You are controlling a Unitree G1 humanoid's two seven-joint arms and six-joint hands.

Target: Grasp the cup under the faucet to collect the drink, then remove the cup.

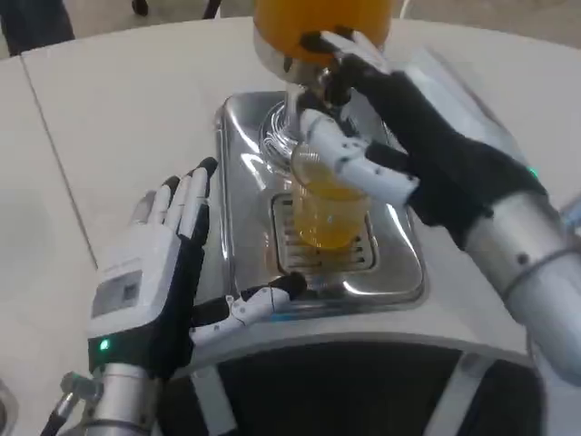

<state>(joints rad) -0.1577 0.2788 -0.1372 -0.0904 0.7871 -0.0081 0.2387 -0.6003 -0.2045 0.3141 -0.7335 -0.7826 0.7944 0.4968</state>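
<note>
I see the broad white counter (118,100) carrying everything, matte and smooth, a thin seam running across its left part. On it sits the shiny silver metal drip tray (404,272) of the dispenser, with rounded corners and a mirror finish that throws back glare; a slotted grate (359,254) lies in its middle to catch spills. Above the tray rises the rounded tank of orange drink (318,23), translucent, with the faucet below it, mostly hidden behind my right fingers.

My right hand (399,136) reaches in from the right, its black palm and white-and-black fingers (349,163) at the faucet above the clear plastic cup (331,218); the hand is not holding the cup, which stands by itself. Whether the upper fingers press the lever I cannot tell. The cup stands upright on the grate, directly under the faucet, and looks well filled with orange liquid, so I reckon collecting is nearly finished and lifting the cup away is what remains.

My left hand (159,272) is held above the counter just beside the tray's left edge, fingers spread and holding nothing, thumb held over the tray's front lip; I take it as waiting.
</note>
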